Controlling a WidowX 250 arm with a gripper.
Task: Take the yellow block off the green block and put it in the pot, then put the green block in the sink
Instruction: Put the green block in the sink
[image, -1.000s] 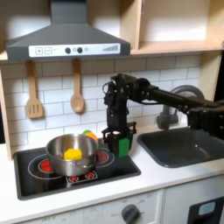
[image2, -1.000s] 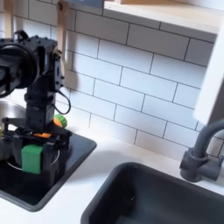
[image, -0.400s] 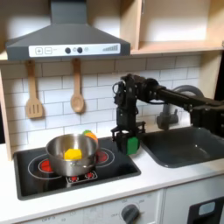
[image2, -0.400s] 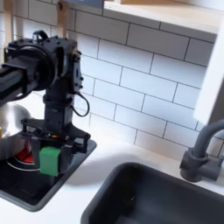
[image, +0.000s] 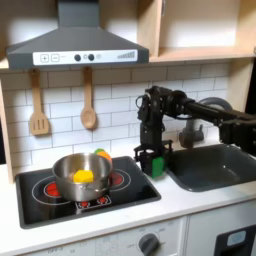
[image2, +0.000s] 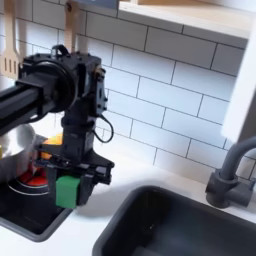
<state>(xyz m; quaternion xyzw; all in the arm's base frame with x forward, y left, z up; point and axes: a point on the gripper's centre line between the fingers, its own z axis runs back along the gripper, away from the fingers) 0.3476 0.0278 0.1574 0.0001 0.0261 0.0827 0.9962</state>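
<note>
Cooktop (image: 60, 205) lies nearest in the first exterior view, a black slab with red burner rings set in the white counter (image: 150, 205). On it stands the pot (image: 62, 176), shiny and round, with the yellow block (image: 83, 176) resting inside it. An orange-and-green toy piece (image: 102, 154) peeks up just behind the pot's rim.

Beside the cooktop's right edge in the first exterior view, the gripper (image: 155, 163) points down with its fingers clamped on the green block (image: 157, 164), one finger on each side of the cube. In the second exterior view the gripper (image2: 68, 188) holds the green block (image2: 68, 190) over the strip of counter between the cooktop (image2: 20, 212) and the sink (image2: 190, 225); whether the cube touches the counter cannot be told. The pot (image2: 14, 148) sits at the second exterior view's left edge.

Farther right in the first exterior view is the sink (image: 215, 165), dark grey, with its curved faucet (image: 213, 106) behind the black arm (image: 205, 112). On the white tile wall hang a wooden spatula (image: 38, 103) and a wooden spoon (image: 88, 100), under a grey range hood (image: 75, 40).
</note>
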